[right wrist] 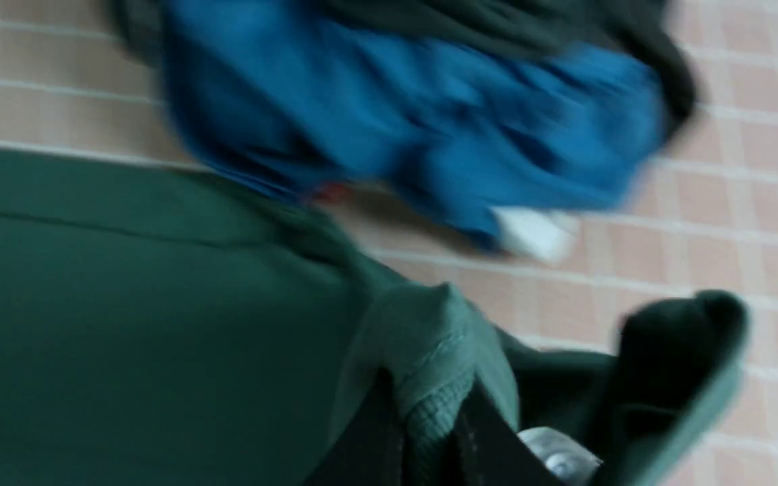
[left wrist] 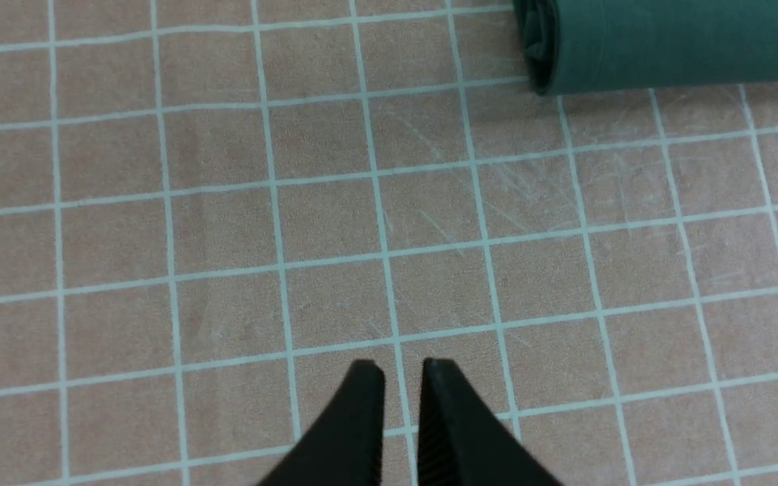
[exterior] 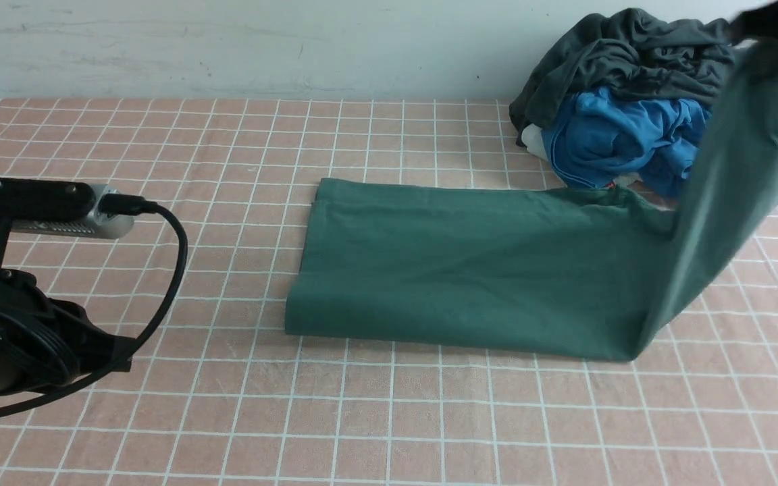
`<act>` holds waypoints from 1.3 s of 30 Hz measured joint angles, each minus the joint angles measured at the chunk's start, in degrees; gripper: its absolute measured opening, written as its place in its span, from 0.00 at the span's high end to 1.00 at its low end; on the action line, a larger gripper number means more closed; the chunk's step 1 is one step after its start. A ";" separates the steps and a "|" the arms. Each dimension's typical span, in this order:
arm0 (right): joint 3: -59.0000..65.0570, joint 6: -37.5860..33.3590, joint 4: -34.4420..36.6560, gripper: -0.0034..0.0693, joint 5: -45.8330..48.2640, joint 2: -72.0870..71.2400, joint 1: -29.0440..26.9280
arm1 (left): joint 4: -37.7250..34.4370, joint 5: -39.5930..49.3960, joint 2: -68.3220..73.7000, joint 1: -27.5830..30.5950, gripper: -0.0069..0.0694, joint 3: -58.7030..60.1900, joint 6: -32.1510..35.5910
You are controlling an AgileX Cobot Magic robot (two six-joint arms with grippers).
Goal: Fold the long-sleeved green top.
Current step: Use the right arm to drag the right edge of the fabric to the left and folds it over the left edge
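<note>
Left hand (left wrist: 402, 370) clenched, clear of green top (exterior: 470, 270); right hand (right wrist: 429, 405) grasps raised end.

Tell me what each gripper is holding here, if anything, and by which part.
The right gripper is shut on the green long-sleeved top, pinching a ribbed edge at its lifted right end. The left gripper holds nothing.

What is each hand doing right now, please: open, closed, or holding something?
Left hand: closed, holding nothing.
Right hand: closed on the green long-sleeved top, one end raised.
</note>
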 joint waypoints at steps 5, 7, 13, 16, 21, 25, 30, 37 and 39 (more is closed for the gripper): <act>-0.36 -0.04 4.71 0.92 -12.22 4.84 18.30 | -1.01 0.00 0.00 0.00 0.82 0.00 0.00; -0.36 -0.04 5.11 0.92 -17.89 9.58 24.05 | -1.83 0.06 0.00 0.00 0.82 0.00 0.00; -0.26 0.01 6.19 0.86 -26.00 20.75 32.01 | -2.18 0.81 0.00 0.00 0.82 0.00 0.00; -0.06 0.01 6.40 0.74 -28.09 23.23 33.77 | -2.20 0.97 0.00 0.00 0.82 0.00 0.00; -0.92 -0.42 5.63 0.53 -28.45 22.44 34.16 | -2.25 1.35 0.00 0.00 0.82 0.00 0.00; -4.21 -0.46 0.76 0.45 -24.78 19.56 33.98 | -2.25 1.48 0.00 0.00 0.82 0.00 0.04; -7.71 -0.46 -6.54 0.51 -16.64 16.99 32.29 | -2.27 1.48 0.00 0.00 0.82 0.00 0.04; -7.71 1.25 -7.14 0.83 -6.42 21.57 28.30 | -2.46 1.24 0.00 0.00 0.82 0.00 0.04; -7.50 2.00 -5.64 0.92 -9.91 24.71 27.90 | -2.87 0.86 0.00 0.00 0.82 0.00 0.04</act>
